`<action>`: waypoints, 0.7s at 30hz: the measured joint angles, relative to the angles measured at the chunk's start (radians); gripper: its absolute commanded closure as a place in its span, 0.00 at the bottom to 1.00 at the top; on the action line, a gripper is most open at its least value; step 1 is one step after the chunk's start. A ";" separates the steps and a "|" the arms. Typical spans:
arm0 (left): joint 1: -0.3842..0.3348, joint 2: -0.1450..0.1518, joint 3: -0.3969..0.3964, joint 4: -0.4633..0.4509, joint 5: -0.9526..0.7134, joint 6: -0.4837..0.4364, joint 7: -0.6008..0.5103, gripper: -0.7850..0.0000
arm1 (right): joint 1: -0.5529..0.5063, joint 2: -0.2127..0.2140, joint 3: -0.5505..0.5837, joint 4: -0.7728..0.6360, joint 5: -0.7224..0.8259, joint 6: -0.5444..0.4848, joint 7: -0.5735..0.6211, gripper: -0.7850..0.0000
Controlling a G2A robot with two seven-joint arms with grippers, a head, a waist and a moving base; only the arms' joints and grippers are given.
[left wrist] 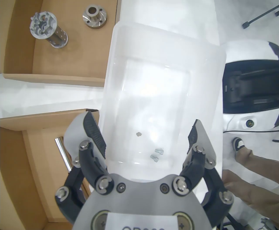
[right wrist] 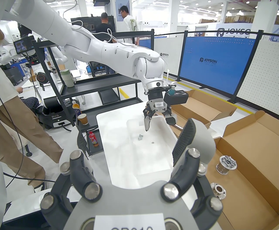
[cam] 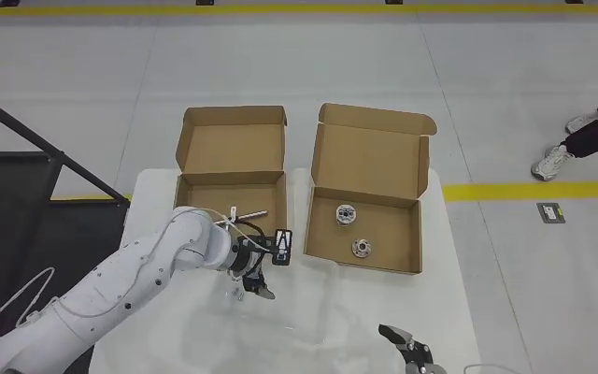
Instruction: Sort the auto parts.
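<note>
Two tiny bolts [left wrist: 159,150] in clear tray [left wrist: 163,65], type unclear | left end effector [left wrist: 142,120] apart | right end effector [right wrist: 135,130] apart

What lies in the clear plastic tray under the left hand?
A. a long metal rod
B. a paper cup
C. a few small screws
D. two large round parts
C: small screws lie on the floor of the clear tray below the open left hand; the rod and the round parts are in the cardboard boxes.

Clear tray [left wrist: 165,65] open above, its walls ringing two screws [left wrist: 159,150]; left gripper [left wrist: 141,118] hangs over them, jaws spread; cardboard box [left wrist: 43,119] wall just beside.
</note>
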 measured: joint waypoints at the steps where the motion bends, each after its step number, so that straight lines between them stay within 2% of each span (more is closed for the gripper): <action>1: 0.000 0.000 0.000 0.001 0.020 -0.001 0.010 0.00 | 0.000 0.000 0.000 0.000 0.000 0.000 0.000 0.00; 6: 0.007 -0.003 0.001 0.009 0.046 0.009 0.022 0.00 | 0.000 0.000 0.000 0.000 0.000 0.000 0.000 0.00; 10: 0.032 -0.024 0.014 0.034 0.026 0.086 -0.030 0.00 | 0.000 0.000 0.000 0.000 0.000 0.000 0.000 0.00; 15: 0.040 -0.039 0.013 0.005 -0.094 0.191 -0.214 0.00 | 0.000 0.000 0.000 0.000 0.000 0.000 0.000 0.00; 21: 0.048 -0.032 -0.015 -0.069 -0.247 0.315 -0.419 0.00 | 0.000 0.000 0.000 0.000 0.000 0.000 0.000 0.00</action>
